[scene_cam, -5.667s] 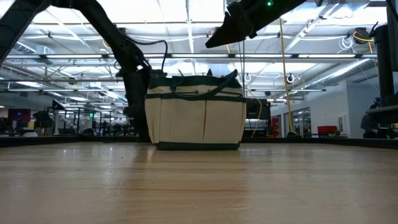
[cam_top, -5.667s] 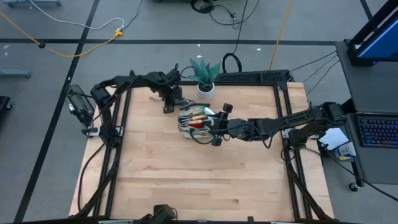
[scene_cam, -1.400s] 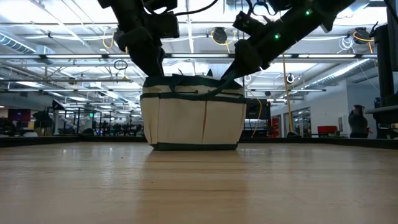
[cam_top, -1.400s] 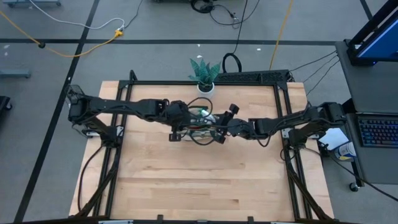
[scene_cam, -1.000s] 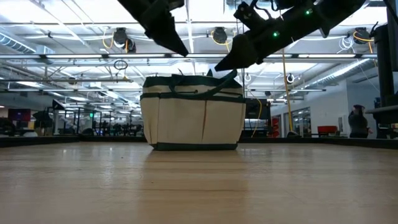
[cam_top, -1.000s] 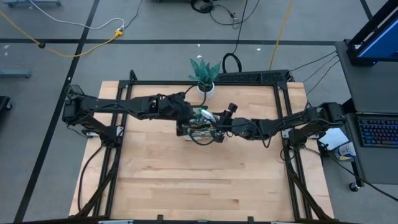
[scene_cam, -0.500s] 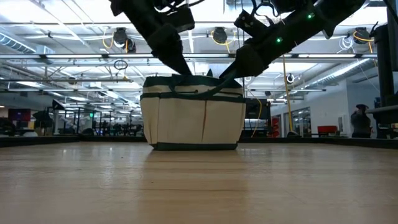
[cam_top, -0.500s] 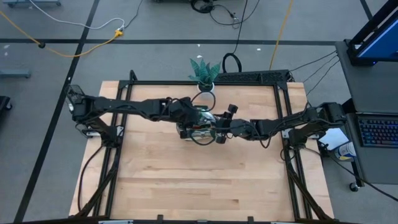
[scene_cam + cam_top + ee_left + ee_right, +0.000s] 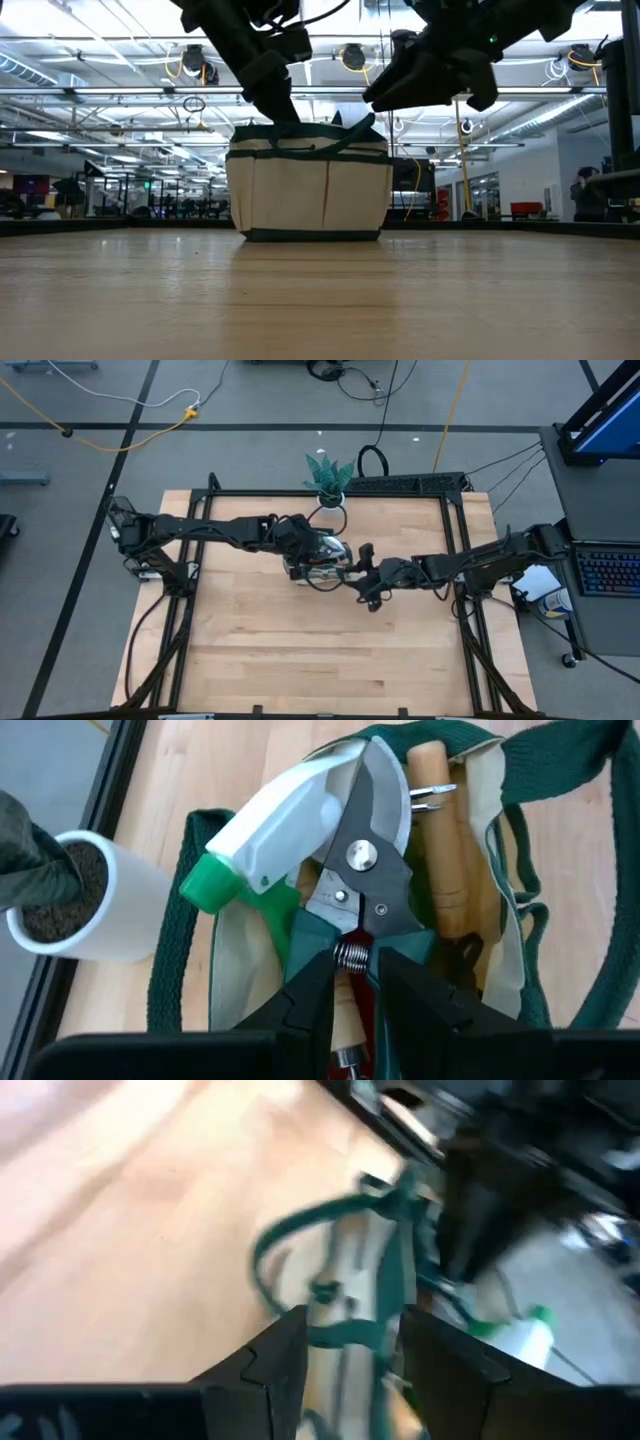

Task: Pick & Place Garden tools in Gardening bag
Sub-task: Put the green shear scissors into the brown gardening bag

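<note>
Hanging over the bag (image 9: 318, 567) from the left edge of the table (image 9: 280, 650): left gripper (image 9: 358, 965), clenched on the two handles of the shears (image 9: 365, 860), with the spring of the shears just between the fingers (image 9: 315, 995). Pointing blade-first down into the open mouth of the bag, closed, and lying over the white head of the green spray bottle (image 9: 265, 835) inside. Standing beside these in the bag, toward its rim: one wooden handle (image 9: 445, 850) with metal prongs at its end. Sitting near the far edge of the tabletop, about at the middle, upright, green straps loose around the rim. Just behind it, at the far edge: white pot (image 9: 110, 905) with a green plant (image 9: 328, 472), not touching the bag as far as can be seen.

Hovering just beside the bag on its right side, above the tabletop: right gripper (image 9: 363, 578), released, fingers apart and grasping nothing. Seen past these fingers, blurred: one green strap of the bag, apart from them.
</note>
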`<control>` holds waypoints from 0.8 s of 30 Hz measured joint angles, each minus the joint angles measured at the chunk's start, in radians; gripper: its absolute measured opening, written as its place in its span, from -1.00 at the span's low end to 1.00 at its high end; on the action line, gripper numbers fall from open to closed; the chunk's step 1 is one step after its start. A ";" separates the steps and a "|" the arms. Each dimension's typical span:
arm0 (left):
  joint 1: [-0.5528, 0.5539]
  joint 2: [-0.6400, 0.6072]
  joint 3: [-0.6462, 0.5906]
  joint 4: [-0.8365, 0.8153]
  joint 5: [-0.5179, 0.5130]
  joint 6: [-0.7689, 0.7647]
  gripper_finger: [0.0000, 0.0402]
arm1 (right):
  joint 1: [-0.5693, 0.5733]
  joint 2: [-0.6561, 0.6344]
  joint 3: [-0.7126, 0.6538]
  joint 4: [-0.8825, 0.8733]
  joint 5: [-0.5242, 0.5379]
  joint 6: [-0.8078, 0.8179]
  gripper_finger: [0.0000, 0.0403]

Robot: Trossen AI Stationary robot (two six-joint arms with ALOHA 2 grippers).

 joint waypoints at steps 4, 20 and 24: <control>-0.001 -0.014 -0.002 0.006 -0.005 -0.015 -0.56 | -0.029 0.001 0.000 -0.004 -0.014 -0.003 -0.25; -0.016 -0.038 -0.002 0.012 -0.005 -0.012 -0.56 | -0.139 0.015 -0.048 -0.051 -0.118 -0.057 -0.34; -0.016 -0.038 -0.002 0.013 -0.005 -0.012 -0.56 | -0.146 0.015 -0.083 0.030 -0.120 -0.116 -0.60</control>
